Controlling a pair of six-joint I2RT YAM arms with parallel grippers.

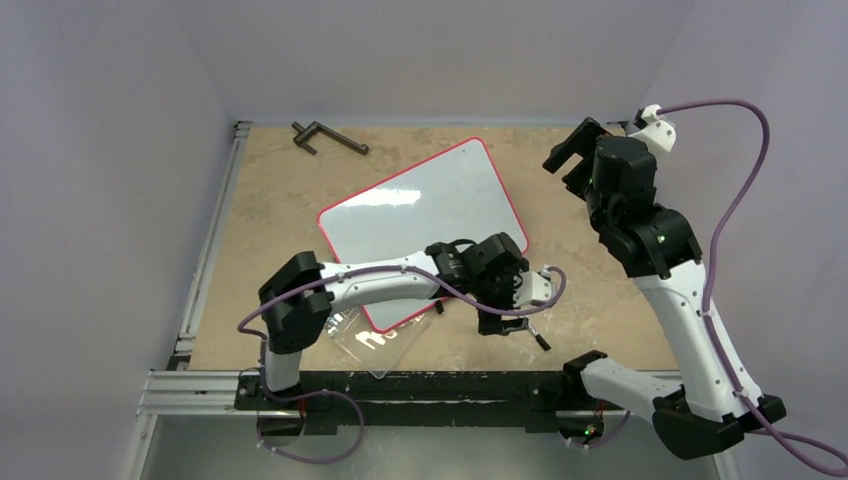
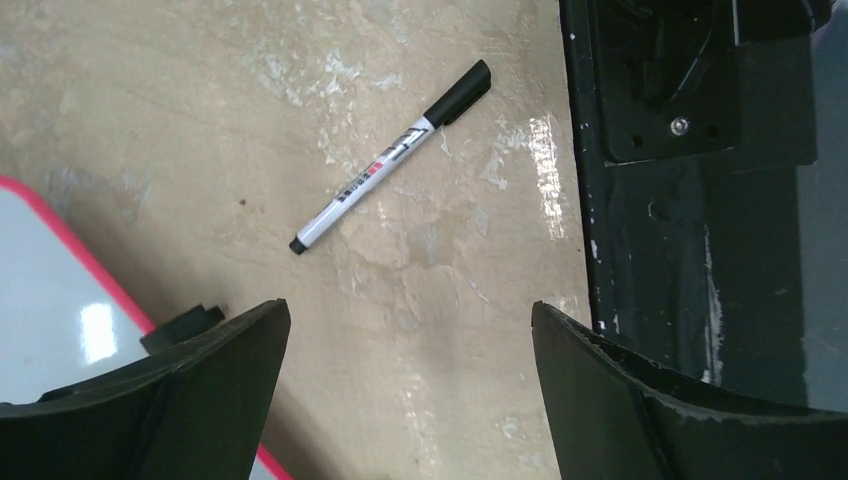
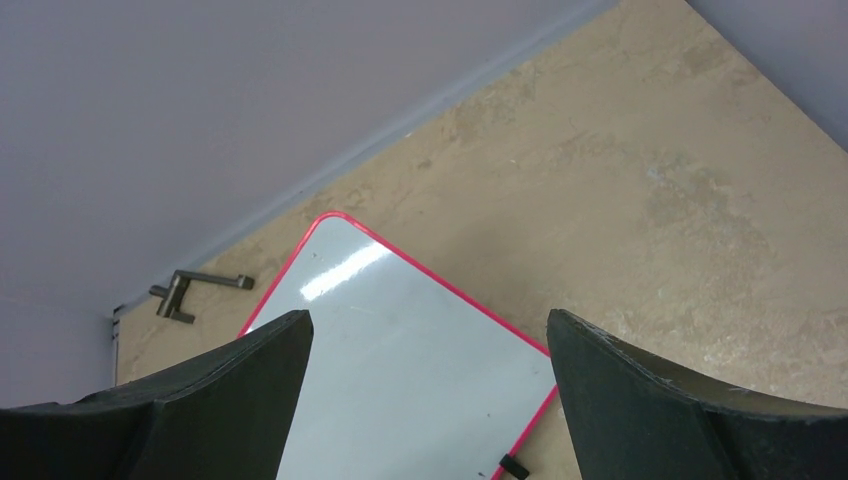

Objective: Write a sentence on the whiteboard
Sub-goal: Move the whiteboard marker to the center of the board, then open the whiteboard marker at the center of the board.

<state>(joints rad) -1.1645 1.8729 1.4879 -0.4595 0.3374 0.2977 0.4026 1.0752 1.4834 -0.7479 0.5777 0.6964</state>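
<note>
The left pincer (image 2: 410,315) is spread wide and empty, poised just above the surface (image 2: 200,100). The marker (image 2: 385,165) is found ahead of its fingers, lying flat and capped, its long axis diagonal to the jaw line and its cap end pointed away from the whiteboard (image 2: 50,290). The board is laid to the pincer's left, with no writing visible. The right pincer (image 3: 430,325), likewise spread and empty, is raised well apart, so the left arm is judged nearer.

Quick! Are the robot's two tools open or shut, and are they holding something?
Left tool: open, empty; the marker lies loose nearby.
Right tool: open, empty.
</note>
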